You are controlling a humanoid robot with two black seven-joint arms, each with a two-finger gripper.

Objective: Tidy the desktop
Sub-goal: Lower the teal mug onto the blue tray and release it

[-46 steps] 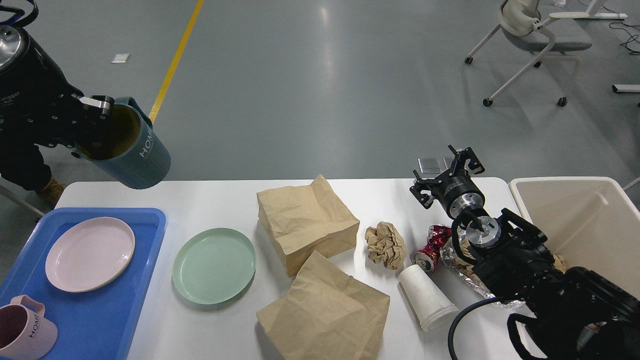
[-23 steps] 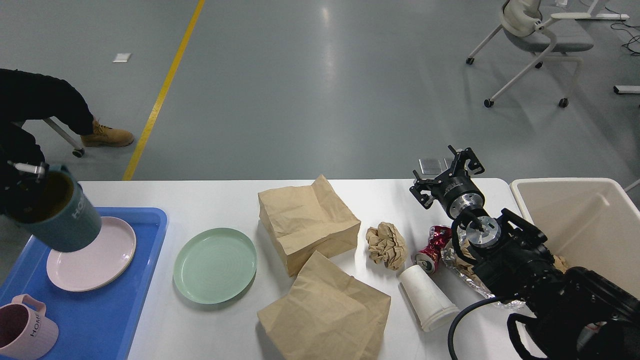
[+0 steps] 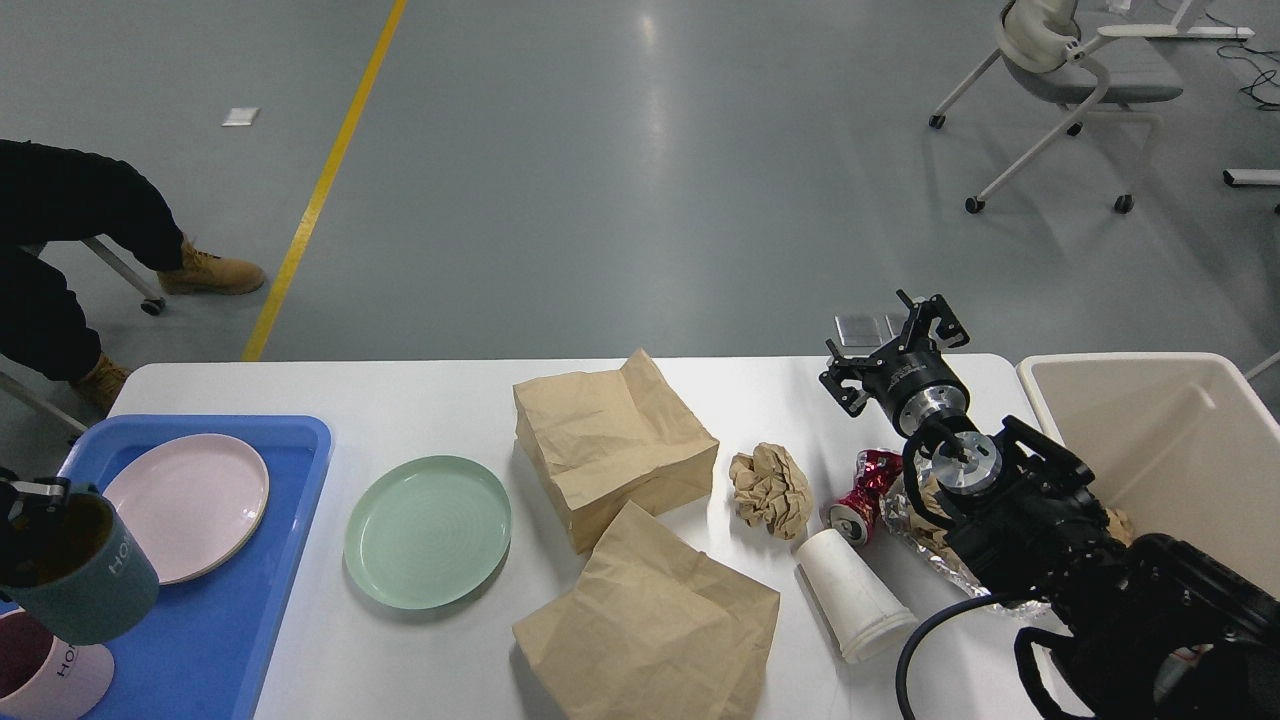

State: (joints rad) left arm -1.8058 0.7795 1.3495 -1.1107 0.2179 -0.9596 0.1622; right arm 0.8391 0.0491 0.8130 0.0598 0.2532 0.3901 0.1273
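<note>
The white desktop holds a blue tray at the left with a pink plate and a pink mug on it. My left gripper is shut on the rim of a teal mug and holds it over the tray's front left, just above the pink mug. My right gripper is open and empty above the table's far right edge. Near it lie a crushed red can, a white paper cup, a crumpled paper ball and foil.
A green plate lies right of the tray. Two brown paper bags lie mid-table. A beige bin stands at the right edge. A person's legs are at far left, an office chair at back right.
My left gripper has carried the teal mug down and to the left, from above the table's far left corner to low over the tray's front. The right arm has not moved.
</note>
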